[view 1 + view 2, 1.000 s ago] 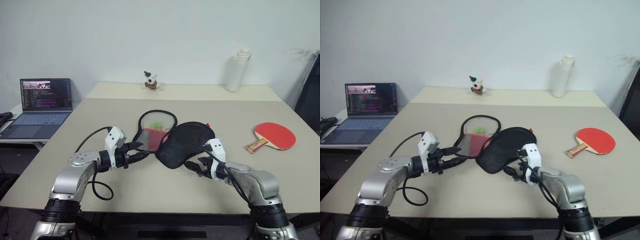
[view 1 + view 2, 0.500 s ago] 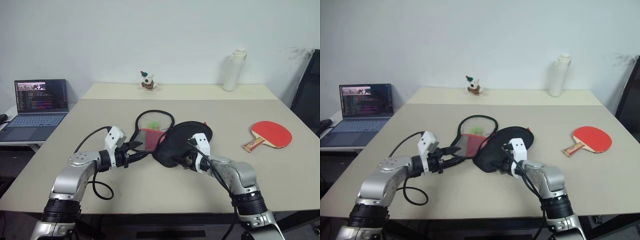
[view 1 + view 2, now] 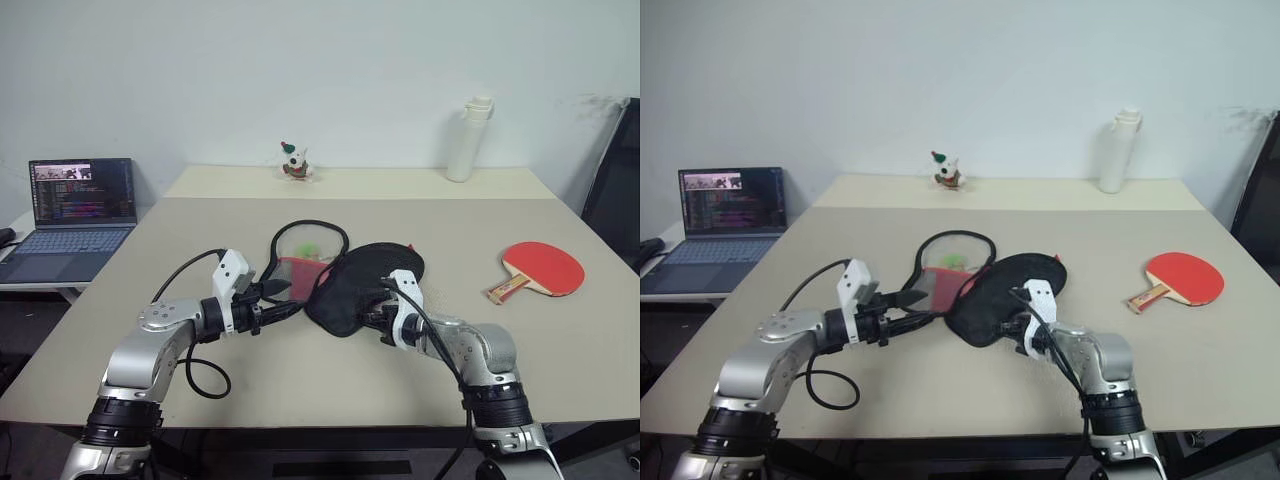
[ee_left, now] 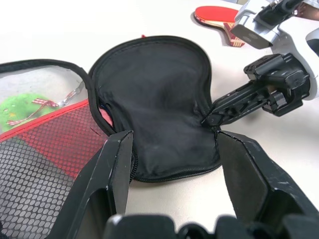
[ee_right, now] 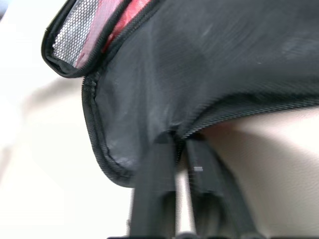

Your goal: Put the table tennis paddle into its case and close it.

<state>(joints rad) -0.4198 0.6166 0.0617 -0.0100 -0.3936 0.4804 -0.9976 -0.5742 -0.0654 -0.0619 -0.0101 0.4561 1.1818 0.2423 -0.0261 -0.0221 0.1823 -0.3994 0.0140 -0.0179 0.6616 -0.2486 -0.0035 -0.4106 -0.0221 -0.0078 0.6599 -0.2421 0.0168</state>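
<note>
Right wrist view: right gripper (image 5: pixel 180 142) clenched on the case (image 4: pixel 154 94) edge. Left gripper (image 4: pixel 172 144) part open. Paddle (image 3: pixel 545 266) at three o'clock; laptop (image 3: pixel 70 205) at nine.

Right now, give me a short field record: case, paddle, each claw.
case: open, zip undone, black flap folded over beside the red mesh half
table tennis paddle: on the table, red face up, apart from the case, on the right
right claw: shut on the black flap's edge
left claw: at the mesh half's edge, grip unclear

bare tabletop (image 3: pixel 420 215) between case (image 3: pixel 355 285) and paddle (image 3: pixel 545 266) — bottle (image 3: pixel 467 139) far back
</note>
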